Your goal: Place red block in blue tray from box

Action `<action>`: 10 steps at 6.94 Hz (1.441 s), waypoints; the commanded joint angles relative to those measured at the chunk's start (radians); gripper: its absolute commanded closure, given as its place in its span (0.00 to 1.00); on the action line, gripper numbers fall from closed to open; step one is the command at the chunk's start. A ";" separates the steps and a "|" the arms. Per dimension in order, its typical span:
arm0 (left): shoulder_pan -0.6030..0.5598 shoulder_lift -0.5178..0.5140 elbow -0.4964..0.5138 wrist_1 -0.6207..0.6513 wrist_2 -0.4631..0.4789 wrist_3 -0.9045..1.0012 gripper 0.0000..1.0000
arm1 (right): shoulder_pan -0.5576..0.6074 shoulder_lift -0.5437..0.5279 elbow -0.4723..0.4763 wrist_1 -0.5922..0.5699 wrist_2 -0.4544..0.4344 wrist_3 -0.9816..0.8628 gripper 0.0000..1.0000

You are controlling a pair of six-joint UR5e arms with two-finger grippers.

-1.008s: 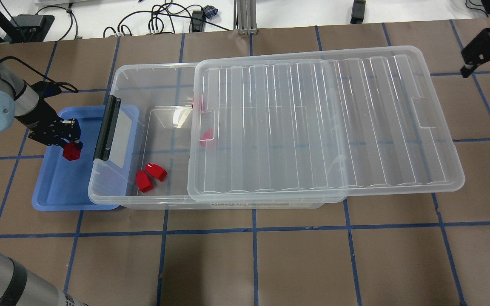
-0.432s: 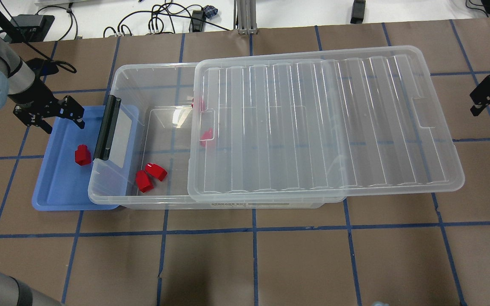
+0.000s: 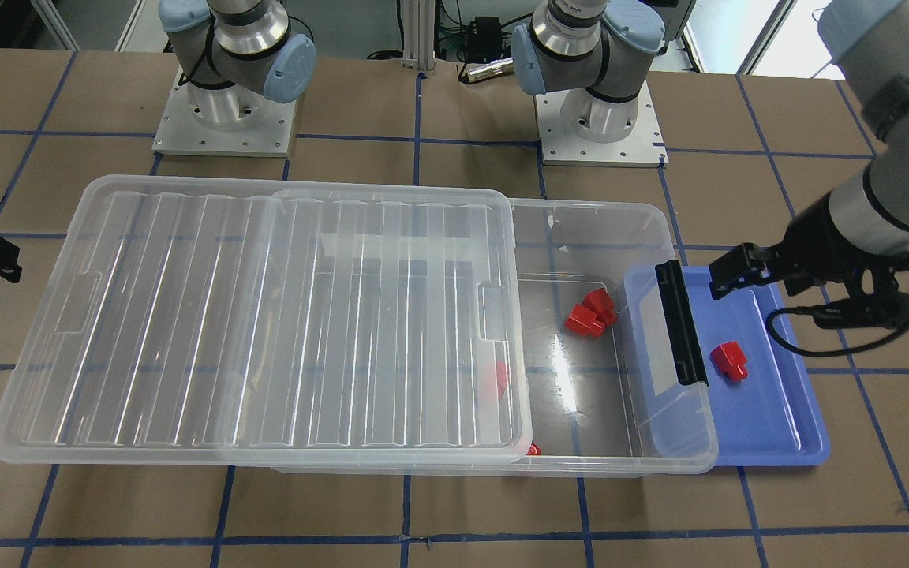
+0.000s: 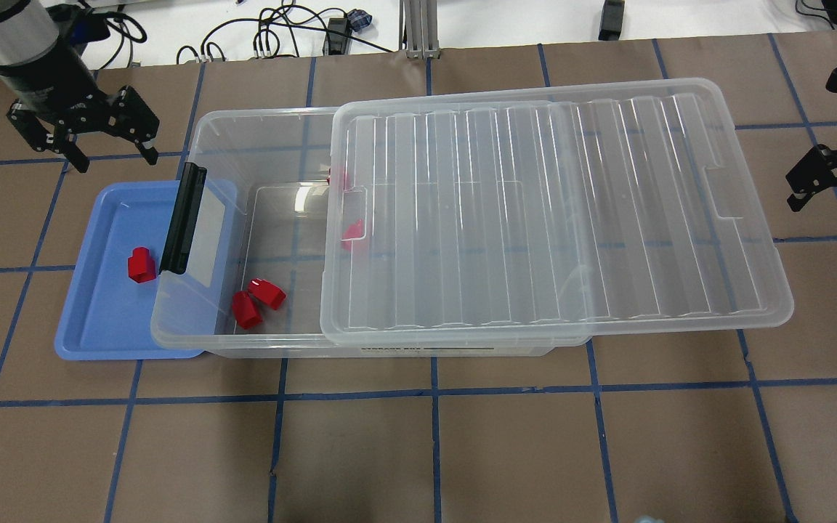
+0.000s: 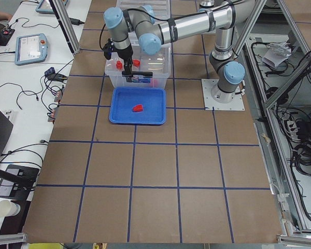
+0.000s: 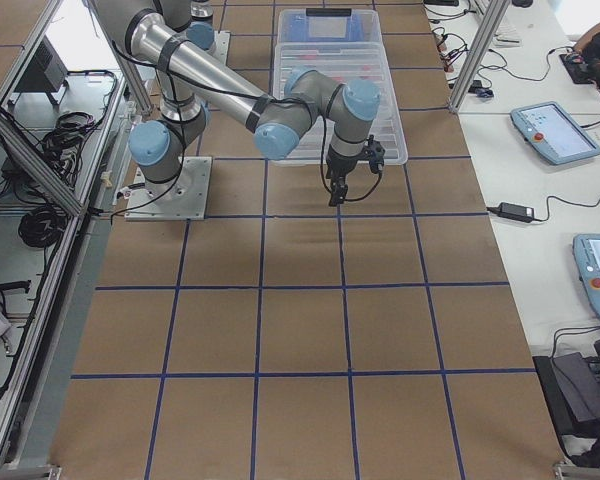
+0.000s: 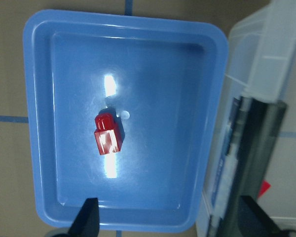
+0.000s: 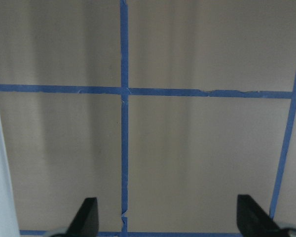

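Note:
One red block lies in the blue tray, free of any gripper; it also shows in the left wrist view and the front view. My left gripper is open and empty, raised beyond the tray's far edge. The clear box has its lid slid to the right, which leaves its left end uncovered. Two red blocks lie on the uncovered floor, and others show dimly under the lid. My right gripper is open and empty over bare table beyond the lid's right end.
The box's latch end with the black handle overhangs the tray's right side. The lid juts past the box's right end. Cables and gear lie along the table's far edge. Brown paper with blue tape lines lies under the right gripper.
My left gripper let go of the red block, which now lies in the tray, and has opened and moved up and away past the tray's far edge. My right gripper has shifted at the right edge.

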 commanded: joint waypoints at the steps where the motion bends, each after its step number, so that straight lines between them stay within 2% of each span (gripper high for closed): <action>1: -0.176 0.092 0.027 -0.043 -0.012 -0.141 0.00 | 0.028 0.000 0.006 -0.003 0.031 0.033 0.00; 2: -0.199 0.132 0.014 -0.043 -0.009 -0.153 0.00 | 0.059 0.000 0.007 -0.002 0.031 0.082 0.00; 4: -0.198 0.139 -0.025 -0.029 -0.009 -0.138 0.00 | 0.085 0.000 0.052 -0.030 0.035 0.151 0.00; 6: -0.192 0.206 -0.020 0.014 0.000 -0.117 0.00 | 0.119 -0.002 0.055 -0.034 0.092 0.215 0.00; 8: -0.163 0.204 -0.055 -0.001 -0.005 -0.115 0.00 | 0.186 0.000 0.057 -0.049 0.092 0.281 0.00; 10: -0.161 0.209 -0.060 0.000 -0.009 -0.027 0.00 | 0.250 -0.003 0.055 -0.078 0.092 0.320 0.00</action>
